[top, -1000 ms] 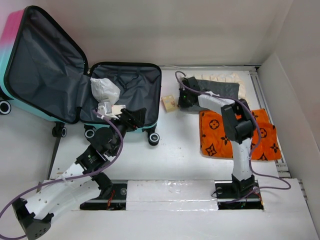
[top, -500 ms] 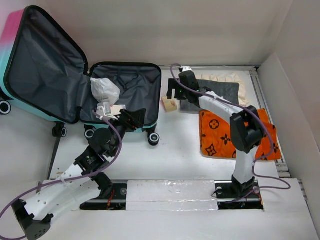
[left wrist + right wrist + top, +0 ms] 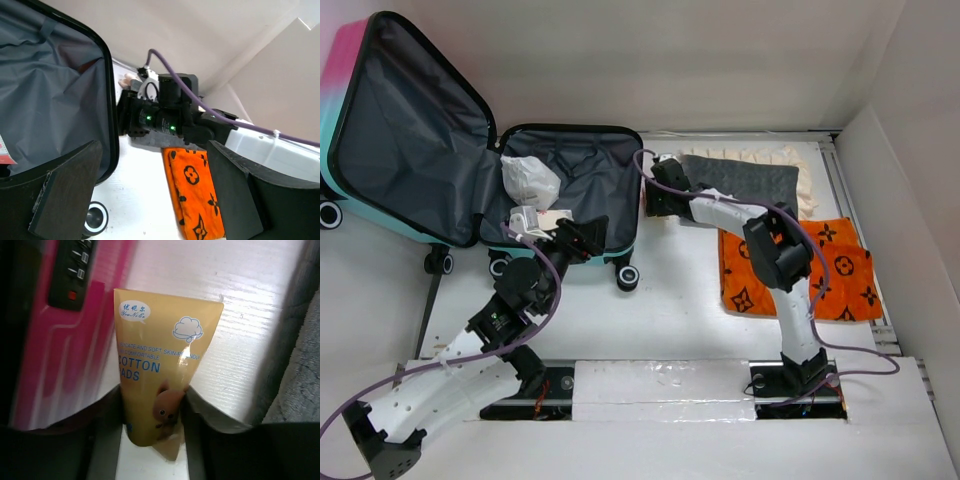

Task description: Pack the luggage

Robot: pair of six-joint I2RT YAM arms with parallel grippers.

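The luggage [image 3: 415,130] lies open at the left, its lid propped up and its grey-lined base [image 3: 590,175] flat. A white plastic bag [image 3: 528,180] sits in the base. My right gripper [image 3: 655,197] is beside the base's right wall, closing on a yellow cotton pads packet [image 3: 155,370]. The pink shell [image 3: 65,340] shows just left of the packet. My left gripper [image 3: 582,238] is open and empty over the base's front edge. In the left wrist view its fingers [image 3: 70,195] frame the lining [image 3: 50,100] and the right gripper's body [image 3: 160,117].
An orange patterned cloth [image 3: 830,270] lies folded at the right, also in the left wrist view [image 3: 192,195]. A dark grey towel [image 3: 740,180] lies on a cream cloth [image 3: 775,155] behind it. A suitcase wheel [image 3: 627,276] sticks out at the front. White walls close the back and right.
My right gripper has moved left, from above the grey towel to the cotton pads packet beside the suitcase's right wall, and is closing on it. The left arm has barely moved.
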